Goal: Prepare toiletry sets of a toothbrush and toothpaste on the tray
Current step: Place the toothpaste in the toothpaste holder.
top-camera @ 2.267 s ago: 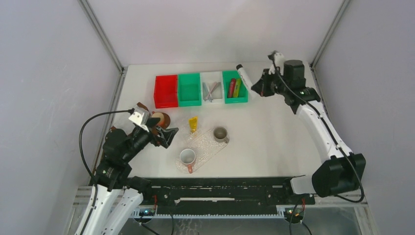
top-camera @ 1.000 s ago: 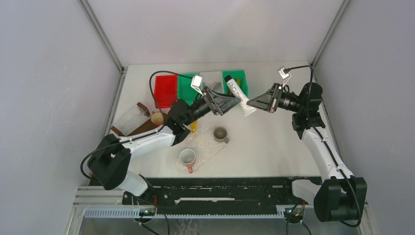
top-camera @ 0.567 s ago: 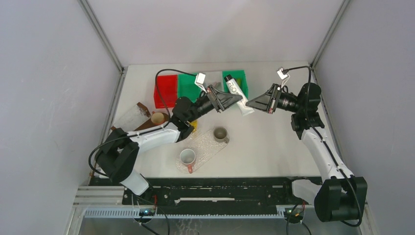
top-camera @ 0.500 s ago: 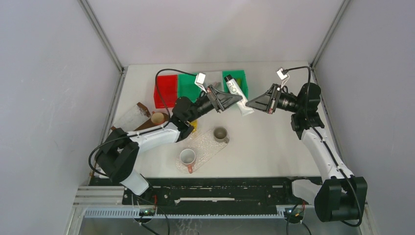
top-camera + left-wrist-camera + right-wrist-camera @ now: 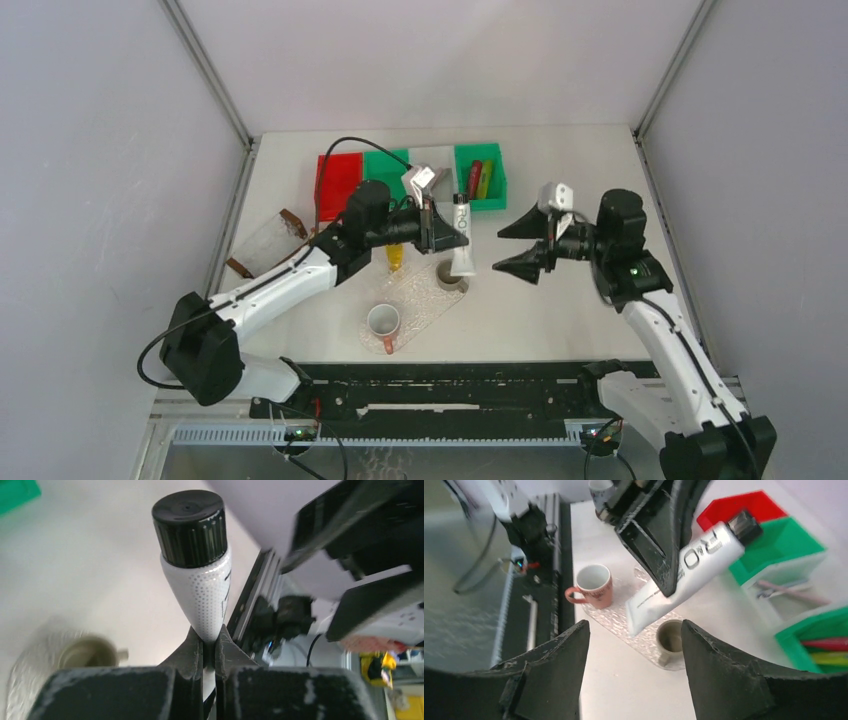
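**White toothpaste tube held above the tray, right jaws wide open**

Nearest the arm bases, a pink mug (image 5: 383, 322) stands on the near end of the clear textured tray (image 5: 418, 300). A grey cup (image 5: 450, 274) stands on the tray's far end. A yellow tube (image 5: 395, 258) lies on the tabletop (image 5: 560, 310) just beside the tray's far left edge, partly hidden under the left arm.

Above the tray's far end, the left gripper (image 5: 209, 641) holds a white toothpaste tube (image 5: 461, 238) off the tabletop. Its jaws are pinched around the tube's middle, and the black cap (image 5: 189, 527) points sideways from the gripper. In the top view the tube hangs with its cap toward the bins, and its flat end overlaps the grey cup's far rim.

The right gripper (image 5: 496, 252) faces the tube from the right, near it but not touching. Its jaws are spread wide and hold nothing.

Along the far side of the tabletop stands a row of four bins. From the left they are a red bin (image 5: 335, 182), a green bin (image 5: 384, 165), a white bin (image 5: 774, 575) and a second green bin (image 5: 492, 196). The right wrist view shows pale toothbrushes (image 5: 791, 594) lying in the white bin. A red tube (image 5: 473, 180) and a yellow-green tube (image 5: 485, 180) lie side by side in the second green bin.
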You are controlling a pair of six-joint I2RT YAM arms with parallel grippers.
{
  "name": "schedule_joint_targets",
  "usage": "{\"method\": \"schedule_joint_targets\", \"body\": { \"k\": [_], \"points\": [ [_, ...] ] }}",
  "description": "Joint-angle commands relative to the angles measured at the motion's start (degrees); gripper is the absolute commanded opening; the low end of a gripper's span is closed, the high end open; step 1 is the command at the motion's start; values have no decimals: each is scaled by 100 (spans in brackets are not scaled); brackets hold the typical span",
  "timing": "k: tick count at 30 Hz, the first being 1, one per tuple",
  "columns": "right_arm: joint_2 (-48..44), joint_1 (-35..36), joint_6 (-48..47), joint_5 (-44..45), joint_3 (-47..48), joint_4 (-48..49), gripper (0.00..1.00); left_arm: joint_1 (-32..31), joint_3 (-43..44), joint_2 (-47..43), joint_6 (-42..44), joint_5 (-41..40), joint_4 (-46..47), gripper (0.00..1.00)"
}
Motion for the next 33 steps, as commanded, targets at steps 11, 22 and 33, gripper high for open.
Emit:
{"method": "schedule_joint_targets", "body": {
  "k": [11, 22, 33],
  "points": [
    [-485, 1023, -6678, 306, -258, -3248, 78, -395, 1673, 625, 2684, 1957, -5488, 0],
    [-283, 2355, -6902, 1376, -616, -2936, 80, -918, 2410, 1684, 3214, 2432, -6367, 0],
    [-164, 3719, -7089, 3349, -1107, -2274, 68, -1061, 2682, 2110, 3530, 2768, -6647, 1]
  ]
}}
